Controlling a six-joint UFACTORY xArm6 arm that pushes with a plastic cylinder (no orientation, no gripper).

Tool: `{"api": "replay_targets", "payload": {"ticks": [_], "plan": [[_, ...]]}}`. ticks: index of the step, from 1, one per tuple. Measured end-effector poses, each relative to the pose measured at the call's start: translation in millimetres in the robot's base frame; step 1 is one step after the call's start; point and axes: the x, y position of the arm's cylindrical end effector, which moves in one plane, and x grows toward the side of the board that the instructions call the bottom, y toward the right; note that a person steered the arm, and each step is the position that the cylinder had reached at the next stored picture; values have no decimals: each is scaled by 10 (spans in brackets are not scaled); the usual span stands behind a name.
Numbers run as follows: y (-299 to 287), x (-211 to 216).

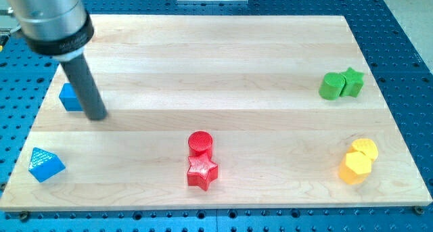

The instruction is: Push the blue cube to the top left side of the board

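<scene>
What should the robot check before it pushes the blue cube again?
1. Blue cube in sight: ok, partly behind the rod.
2. My tip next to the cube: ok, at its lower right.
3. Touching the cube: cannot tell.
4. Cube on the board's left side: ok.
5. Cube at the top left corner: not ok, it sits lower.
6. Other blue block out of the way: ok, near the bottom left.

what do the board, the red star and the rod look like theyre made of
The board looks like pale wood with a smooth, lightly sealed finish: long grain streaks and plank seams run across it. The red star looks like matte plastic, possibly 3D printed, going by fine ridged lines on its top. The rod looks like dark, smooth plastic or coated metal; I cannot tell which. My tip sits beside the blue cube.
</scene>
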Motion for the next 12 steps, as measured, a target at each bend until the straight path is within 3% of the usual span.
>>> {"api": "replay_targets", "payload": {"ticks": [1, 2, 3, 4, 5, 6, 7, 8, 10, 11, 12], "plan": [[-329, -131], [-278, -732], [-114, -839], [-244, -572], [-452, -822], [-271, -1374], [45, -1521], [25, -1302], [-58, -1515], [-171, -1266], [-204, -1287]]}}
